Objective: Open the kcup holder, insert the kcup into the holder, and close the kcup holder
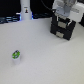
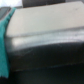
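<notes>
The gripper [image 1: 63, 20], fingers hidden so its state can't be told, hangs over the kcup holder [image 1: 62, 29] at two o'clock; it should pull straight, leaving the kcup [image 1: 16, 55] at eight o'clock on the surface [image 1: 50, 60].

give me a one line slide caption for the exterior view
Franka gripper poised at the black kcup holder at the table's far side, while the green-topped kcup waits near the front.
</notes>
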Available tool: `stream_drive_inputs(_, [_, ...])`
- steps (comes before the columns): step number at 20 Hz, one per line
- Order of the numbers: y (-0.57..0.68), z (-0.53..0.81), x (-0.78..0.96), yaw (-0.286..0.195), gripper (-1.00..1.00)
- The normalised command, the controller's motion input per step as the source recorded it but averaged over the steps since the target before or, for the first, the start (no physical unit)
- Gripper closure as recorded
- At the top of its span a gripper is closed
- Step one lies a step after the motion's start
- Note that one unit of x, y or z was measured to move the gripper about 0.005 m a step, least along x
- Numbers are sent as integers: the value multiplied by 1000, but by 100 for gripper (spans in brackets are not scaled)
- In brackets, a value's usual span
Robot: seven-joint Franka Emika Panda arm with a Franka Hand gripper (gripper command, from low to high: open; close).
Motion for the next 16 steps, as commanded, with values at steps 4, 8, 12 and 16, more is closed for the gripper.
stream_drive_inputs(4, [-227, 214, 894, -59, 100])
stream_drive_inputs(8, [-244, 191, 985, -31, 100])
stream_drive_inputs(12, [-245, 129, 996, -24, 100])
stream_drive_inputs(16, [-253, 157, 994, -23, 100])
